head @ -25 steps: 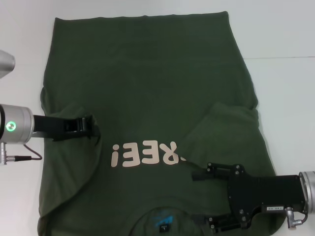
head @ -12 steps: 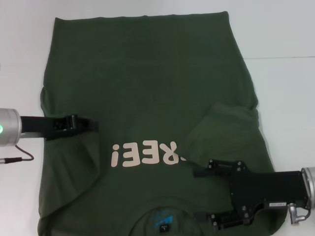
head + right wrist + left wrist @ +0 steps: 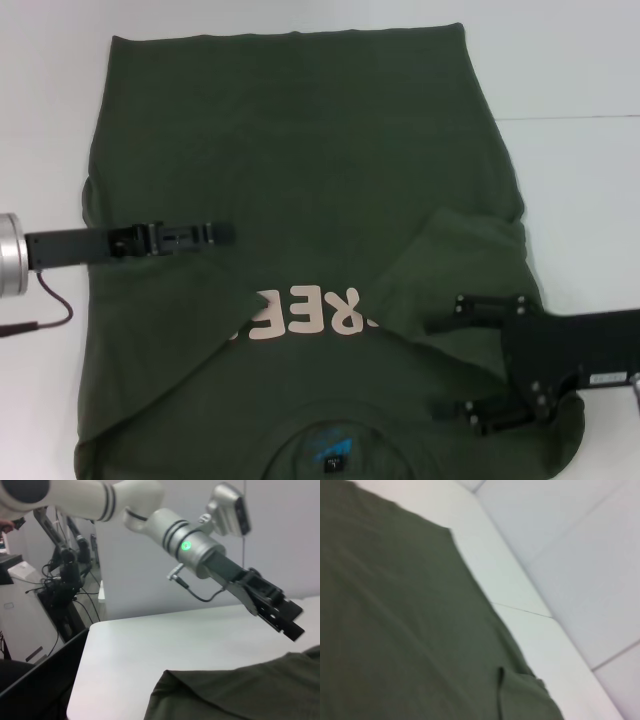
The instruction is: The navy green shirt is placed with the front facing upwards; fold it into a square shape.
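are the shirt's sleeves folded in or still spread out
Folded in: on the navy green shirt both sleeve flaps lie over the chest, the left one covering part of the lettering.

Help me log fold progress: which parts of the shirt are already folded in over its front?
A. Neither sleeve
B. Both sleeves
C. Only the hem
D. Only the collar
B: on the navy green shirt, flaps from both sides lie over the front, one covering the start of the pink lettering.

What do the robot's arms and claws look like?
The left gripper is a long, black, flat claw on a shiny silver arm. A thin dark cable loops beside it, and the right wrist view shows a green light. The right gripper is black too, a boxy plate with small screws and a white label.
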You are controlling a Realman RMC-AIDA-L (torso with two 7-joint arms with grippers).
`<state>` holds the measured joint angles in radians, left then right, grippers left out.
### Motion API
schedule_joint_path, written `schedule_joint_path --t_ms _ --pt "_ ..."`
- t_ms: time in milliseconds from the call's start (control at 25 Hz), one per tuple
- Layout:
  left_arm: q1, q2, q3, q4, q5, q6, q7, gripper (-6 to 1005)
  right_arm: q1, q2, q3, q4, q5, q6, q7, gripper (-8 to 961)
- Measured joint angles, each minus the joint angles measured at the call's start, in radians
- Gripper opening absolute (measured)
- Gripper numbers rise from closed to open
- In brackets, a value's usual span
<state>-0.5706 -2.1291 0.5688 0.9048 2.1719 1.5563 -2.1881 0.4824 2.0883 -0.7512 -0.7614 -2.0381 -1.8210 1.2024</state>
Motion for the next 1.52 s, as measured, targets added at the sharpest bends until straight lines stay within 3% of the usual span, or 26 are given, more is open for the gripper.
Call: schedule_joint_path --t_ms 240,480,880,1000,1280,1520 --pt "0.000 -0.003 0.004 -0.001 -0.006 0.140 0.224 865 -0.013 -0.004 0.001 -0.168 -0.008 -0.035 0.283 909" --pt "0.003 -0.006 0.004 -0.001 -0.008 0.335 0.499 948 -0.046 -0.004 0.001 -0.305 -0.009 -0.092 0.458 870" --pt "0.006 -0.028 0.024 -0.003 -0.011 0.395 0.664 947 0.005 -0.041 0.038 -0.339 -0.069 -0.141 0.837 806" --pt "0.004 -0.031 0.025 -0.007 -0.016 0.389 0.687 947 0.009 -0.042 0.081 -0.334 -0.067 -0.142 0.891 787" --pt "-0.002 -0.031 0.025 -0.034 -0.033 0.382 0.710 947 0.017 -0.075 0.063 -0.326 -0.075 -0.151 0.970 757" --pt "-0.002 -0.032 0.025 -0.041 -0.046 0.382 0.714 946 0.017 -0.129 0.130 -0.317 -0.117 -0.107 1.146 760"
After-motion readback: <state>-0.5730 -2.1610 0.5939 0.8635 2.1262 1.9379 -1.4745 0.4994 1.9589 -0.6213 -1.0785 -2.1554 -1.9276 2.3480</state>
